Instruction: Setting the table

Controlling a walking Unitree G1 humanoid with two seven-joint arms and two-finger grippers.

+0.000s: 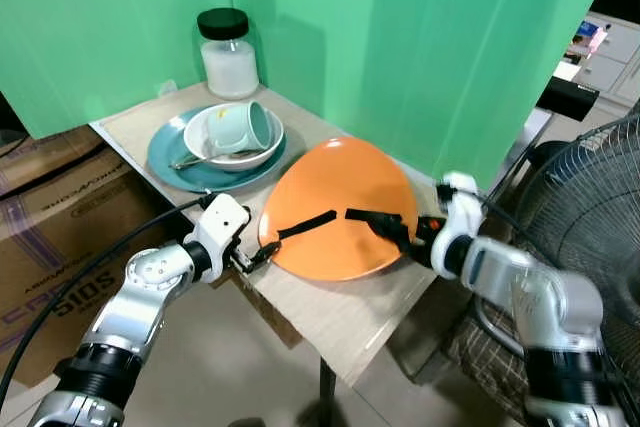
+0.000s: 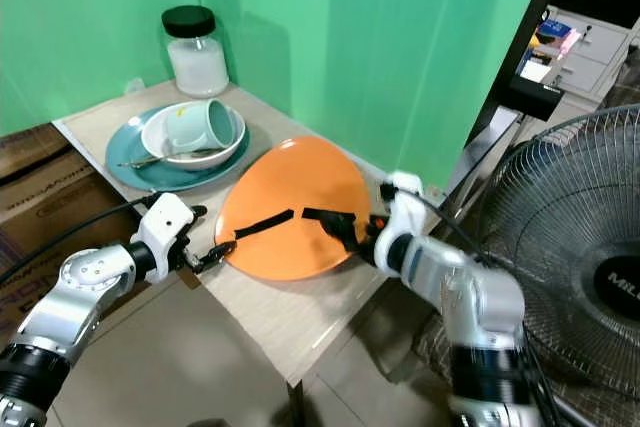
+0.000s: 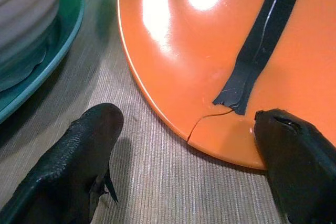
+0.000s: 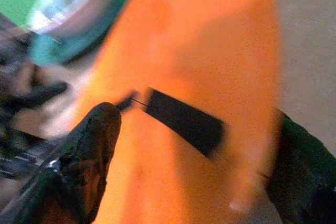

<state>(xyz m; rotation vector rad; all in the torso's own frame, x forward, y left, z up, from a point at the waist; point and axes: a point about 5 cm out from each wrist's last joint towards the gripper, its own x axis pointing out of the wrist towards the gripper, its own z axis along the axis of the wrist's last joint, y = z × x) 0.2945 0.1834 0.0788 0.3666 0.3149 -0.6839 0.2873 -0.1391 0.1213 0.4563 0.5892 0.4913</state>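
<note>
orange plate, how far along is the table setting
Little looks done: the cup and white bowl sit stacked on the teal plate. In hand: both grippers, left and right, at the taped orange plate. Left: laying out every piece.
</note>
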